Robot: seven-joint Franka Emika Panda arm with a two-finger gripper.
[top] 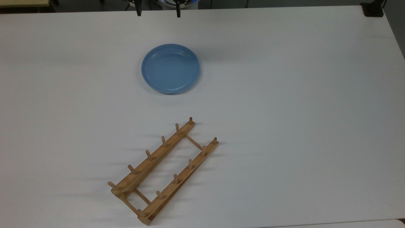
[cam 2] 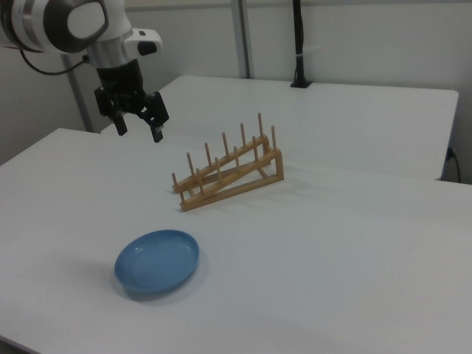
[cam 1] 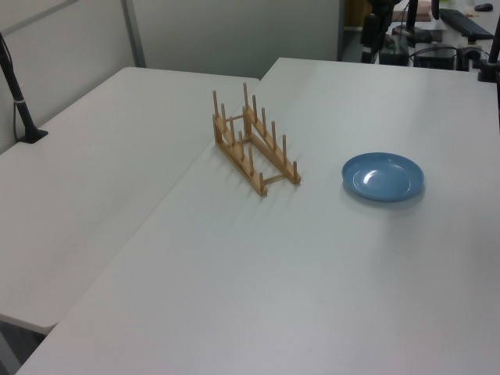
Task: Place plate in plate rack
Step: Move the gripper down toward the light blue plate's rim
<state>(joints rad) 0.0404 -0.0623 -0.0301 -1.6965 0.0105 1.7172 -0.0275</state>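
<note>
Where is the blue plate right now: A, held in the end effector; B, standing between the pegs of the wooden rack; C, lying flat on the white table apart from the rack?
C: the plate lies flat on the table, clear of the rack.

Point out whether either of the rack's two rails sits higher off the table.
On the plate rack, the rail farther from the plate in the right view is raised on a sloped support; the rail nearer the plate is raised just the same, so neither sits higher.
</note>
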